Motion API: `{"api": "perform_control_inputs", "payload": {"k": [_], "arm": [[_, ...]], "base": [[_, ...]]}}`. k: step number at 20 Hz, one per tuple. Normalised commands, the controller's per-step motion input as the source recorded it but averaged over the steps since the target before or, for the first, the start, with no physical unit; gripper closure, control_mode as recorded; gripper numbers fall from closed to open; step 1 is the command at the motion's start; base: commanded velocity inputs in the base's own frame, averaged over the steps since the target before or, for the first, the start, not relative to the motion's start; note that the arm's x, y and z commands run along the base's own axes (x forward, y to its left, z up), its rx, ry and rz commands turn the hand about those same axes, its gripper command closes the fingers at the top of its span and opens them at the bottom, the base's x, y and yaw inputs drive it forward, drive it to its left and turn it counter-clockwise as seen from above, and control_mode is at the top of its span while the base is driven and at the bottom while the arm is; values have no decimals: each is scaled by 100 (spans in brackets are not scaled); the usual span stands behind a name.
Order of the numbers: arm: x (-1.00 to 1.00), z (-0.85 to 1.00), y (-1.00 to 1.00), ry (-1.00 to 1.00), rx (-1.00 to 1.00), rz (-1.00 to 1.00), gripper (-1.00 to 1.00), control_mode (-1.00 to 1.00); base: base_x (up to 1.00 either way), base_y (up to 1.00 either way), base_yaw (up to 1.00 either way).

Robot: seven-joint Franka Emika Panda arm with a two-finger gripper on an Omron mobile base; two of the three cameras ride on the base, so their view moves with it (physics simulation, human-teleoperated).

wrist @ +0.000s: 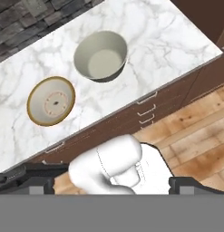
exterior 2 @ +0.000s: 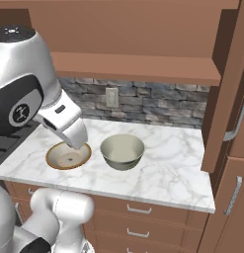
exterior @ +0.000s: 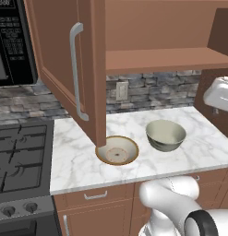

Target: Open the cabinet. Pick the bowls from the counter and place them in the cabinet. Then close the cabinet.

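The cabinet is matt brown wood with a silver metal handle; the counter is smooth white marble.

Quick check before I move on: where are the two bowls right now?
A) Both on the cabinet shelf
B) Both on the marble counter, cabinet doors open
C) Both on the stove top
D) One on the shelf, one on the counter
B: the cream bowl and the grey-green bowl both sit on the marble counter, while the cabinet stands open with its shelf bare.
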Motion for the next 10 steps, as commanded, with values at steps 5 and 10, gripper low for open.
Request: {"api": "perform_control_inputs", "payload": {"k": [5,10], "arm": [[3,-58,-26,0,0,-14,-100,-100],[22,-22,-31,3,0,-11,-100,-100]], "base": [[0,0,0],[0,0,0]]}}
